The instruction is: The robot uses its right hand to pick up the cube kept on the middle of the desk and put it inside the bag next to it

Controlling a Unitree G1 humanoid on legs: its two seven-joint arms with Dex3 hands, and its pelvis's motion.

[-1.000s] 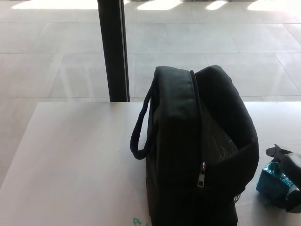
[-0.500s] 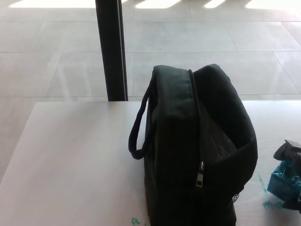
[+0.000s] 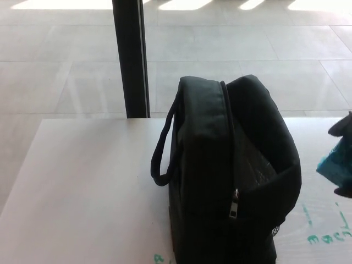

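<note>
Bag at the middle of the desk, right hand and cube at the right edge.

The bag stands upright on the desk, toward its near side, with its carry handle hanging off its left face and its open top to the right. Right of the bag, apart from it and above the desk, the right hand enters at the picture's right edge with the cube between its fingers. A pillar rises from the floor behind the desk's far edge, left of the bag.

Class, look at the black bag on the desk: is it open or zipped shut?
Open. The bag stands upright, its zipper undone, leaving a gap that shows the inside.
</note>
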